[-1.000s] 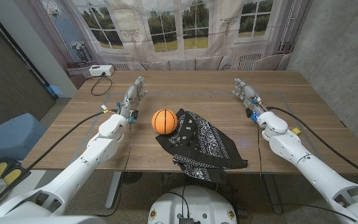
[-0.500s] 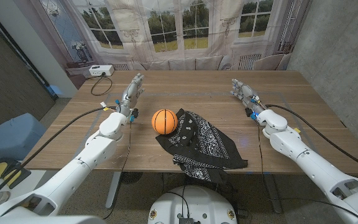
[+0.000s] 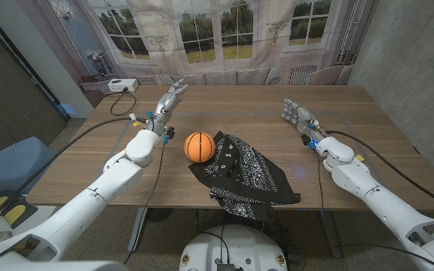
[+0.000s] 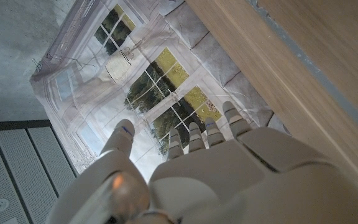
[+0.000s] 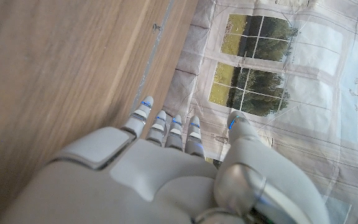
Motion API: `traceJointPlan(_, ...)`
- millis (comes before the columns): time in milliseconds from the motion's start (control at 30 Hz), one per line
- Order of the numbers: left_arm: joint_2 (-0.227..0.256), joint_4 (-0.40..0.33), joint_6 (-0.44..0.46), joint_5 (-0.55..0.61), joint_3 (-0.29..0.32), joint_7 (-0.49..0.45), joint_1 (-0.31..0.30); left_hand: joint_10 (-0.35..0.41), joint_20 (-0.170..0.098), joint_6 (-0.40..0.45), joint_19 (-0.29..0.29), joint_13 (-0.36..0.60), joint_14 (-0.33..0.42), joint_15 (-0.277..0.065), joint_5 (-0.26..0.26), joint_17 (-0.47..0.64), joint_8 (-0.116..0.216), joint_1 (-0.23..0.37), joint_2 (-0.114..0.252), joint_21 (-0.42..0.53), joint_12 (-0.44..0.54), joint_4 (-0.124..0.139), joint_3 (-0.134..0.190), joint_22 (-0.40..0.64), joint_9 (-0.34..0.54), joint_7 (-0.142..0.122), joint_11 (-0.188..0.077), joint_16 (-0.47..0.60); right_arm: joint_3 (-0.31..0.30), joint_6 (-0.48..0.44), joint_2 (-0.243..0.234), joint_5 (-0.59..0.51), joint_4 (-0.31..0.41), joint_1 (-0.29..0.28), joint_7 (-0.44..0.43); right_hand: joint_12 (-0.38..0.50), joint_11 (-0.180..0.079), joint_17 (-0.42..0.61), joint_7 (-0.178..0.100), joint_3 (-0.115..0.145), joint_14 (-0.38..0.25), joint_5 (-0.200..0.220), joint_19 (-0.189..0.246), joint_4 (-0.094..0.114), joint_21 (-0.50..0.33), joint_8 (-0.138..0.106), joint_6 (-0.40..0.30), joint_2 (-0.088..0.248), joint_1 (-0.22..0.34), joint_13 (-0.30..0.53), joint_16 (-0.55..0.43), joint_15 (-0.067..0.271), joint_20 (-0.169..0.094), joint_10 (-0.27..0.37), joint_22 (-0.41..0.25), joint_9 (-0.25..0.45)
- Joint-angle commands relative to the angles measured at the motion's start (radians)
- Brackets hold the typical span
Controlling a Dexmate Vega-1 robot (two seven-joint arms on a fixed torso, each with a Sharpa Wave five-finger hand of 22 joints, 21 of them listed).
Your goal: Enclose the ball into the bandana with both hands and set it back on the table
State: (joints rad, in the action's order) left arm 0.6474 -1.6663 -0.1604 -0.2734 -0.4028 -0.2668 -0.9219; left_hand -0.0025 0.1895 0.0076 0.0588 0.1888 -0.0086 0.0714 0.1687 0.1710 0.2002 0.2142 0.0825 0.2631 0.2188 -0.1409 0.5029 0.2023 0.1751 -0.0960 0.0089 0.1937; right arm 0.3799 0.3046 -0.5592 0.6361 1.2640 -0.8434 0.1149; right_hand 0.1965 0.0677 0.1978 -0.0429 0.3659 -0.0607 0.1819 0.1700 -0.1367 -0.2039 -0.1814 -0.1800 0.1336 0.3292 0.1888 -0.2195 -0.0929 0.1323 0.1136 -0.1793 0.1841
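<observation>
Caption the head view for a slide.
Both hands, left and right, open above the table; orange ball touches black bandana.

Even, soft light is falling over the wooden table (image 3: 224, 113) — no harsh glare, only faint shadows lying under the arms. The head view is bending straight lines toward its edges. In both wrist views the table's wood is smearing out of focus, while the window-printed backdrop (image 5: 272, 68) is staying fairly crisp.
</observation>
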Motion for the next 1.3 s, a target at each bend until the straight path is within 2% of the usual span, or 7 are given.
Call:
traceJointPlan(33, 0.036, -0.113, 0.036, 0.1, -0.049, 0.051, 0.024, 0.01, 0.011, 0.022, -0.003, 0.003, 0.017, 0.007, 0.009, 0.005, 0.006, 0.013, 0.0, 0.005, 0.005, -0.005, 0.005, 0.002, 0.003, -0.001, 0.002, 0.006, -0.032, 0.029, -0.028, 0.025, 0.038, -0.06, -0.001, 0.008, -0.002, 0.004, 0.002, 0.004, -0.01, 0.003, 0.01, 0.005, -0.006, -0.007, -0.005, 0.001, 0.001, 0.001, -0.005, -0.006, 0.003, 0.012, -0.001, 0.002)
traceJointPlan(367, 0.06, -0.168, 0.068, 0.166, -0.082, 0.107, 0.049, 0.023, 0.016, 0.049, -0.003, 0.004, 0.024, 0.006, 0.009, 0.006, 0.011, 0.017, -0.001, 0.004, 0.009, -0.006, 0.006, 0.002, 0.003, 0.005, 0.001, 0.004, -0.058, 0.052, -0.045, 0.032, 0.074, -0.109, -0.022, 0.01, 0.005, 0.005, 0.003, 0.004, -0.014, 0.003, 0.011, 0.006, -0.006, -0.008, -0.007, 0.002, 0.001, 0.001, -0.007, -0.009, 0.004, 0.02, -0.001, 0.002)
traceJointPlan(533, 0.077, -0.187, 0.106, 0.174, -0.096, 0.156, 0.067, 0.04, 0.015, 0.061, -0.004, 0.004, 0.031, 0.004, 0.01, 0.006, 0.011, 0.02, 0.0, 0.004, 0.014, -0.007, 0.007, 0.003, 0.004, 0.007, 0.002, 0.004, -0.061, 0.055, -0.049, 0.031, 0.084, -0.122, -0.027, 0.011, 0.005, 0.005, 0.003, 0.004, -0.016, 0.004, 0.012, 0.006, -0.006, -0.008, -0.008, 0.002, 0.001, 0.001, -0.007, -0.008, 0.003, 0.024, -0.001, 0.002)
traceJointPlan(833, 0.11, -0.238, 0.191, 0.23, -0.113, 0.176, 0.073, 0.075, 0.016, 0.095, 0.003, 0.005, 0.054, -0.001, 0.012, 0.006, 0.013, 0.035, 0.003, 0.004, 0.023, -0.011, 0.012, 0.003, 0.004, 0.017, -0.006, 0.007, -0.067, 0.061, -0.047, 0.036, 0.089, -0.136, -0.033, 0.012, 0.008, 0.006, 0.002, 0.004, -0.019, 0.004, 0.014, 0.006, -0.006, -0.009, -0.009, 0.003, 0.001, 0.002, -0.008, -0.01, 0.004, 0.031, -0.001, 0.002)
traceJointPlan(967, 0.127, -0.294, 0.302, 0.26, -0.118, 0.173, 0.071, 0.09, 0.017, 0.106, 0.021, 0.005, 0.091, -0.004, 0.013, 0.006, 0.01, 0.045, 0.003, 0.011, 0.025, -0.014, 0.016, 0.003, 0.005, 0.017, -0.007, 0.015, -0.066, 0.06, -0.047, 0.038, 0.085, -0.133, -0.027, 0.013, 0.01, 0.006, 0.001, 0.004, -0.02, 0.004, 0.014, 0.006, -0.006, -0.009, -0.009, 0.002, 0.001, 0.002, -0.008, -0.011, 0.006, 0.034, -0.001, 0.002)
traceJointPlan(1100, 0.147, -0.341, 0.43, 0.27, -0.14, 0.223, 0.099, 0.106, 0.02, 0.12, 0.044, 0.005, 0.13, -0.01, 0.014, 0.007, 0.008, 0.052, 0.0, 0.019, 0.026, -0.016, 0.017, 0.004, 0.005, 0.02, -0.013, 0.022, -0.065, 0.062, -0.045, 0.041, 0.078, -0.129, -0.017, 0.013, 0.01, 0.006, 0.001, 0.004, -0.021, 0.004, 0.015, 0.006, -0.006, -0.009, -0.009, 0.003, 0.001, 0.002, -0.008, -0.011, 0.006, 0.036, -0.001, 0.002)
traceJointPlan(1300, 0.175, -0.38, 0.523, 0.327, -0.199, 0.291, 0.159, 0.113, 0.02, 0.123, 0.058, 0.005, 0.138, -0.011, 0.014, 0.007, 0.006, 0.054, -0.003, 0.024, 0.027, -0.016, 0.016, 0.004, 0.005, 0.02, -0.011, 0.022, -0.067, 0.068, -0.043, 0.045, 0.072, -0.13, -0.013, 0.014, 0.013, 0.006, 0.002, 0.004, -0.023, 0.004, 0.015, 0.006, -0.006, -0.009, -0.009, 0.003, 0.001, 0.002, -0.008, -0.012, 0.008, 0.04, -0.001, 0.002)
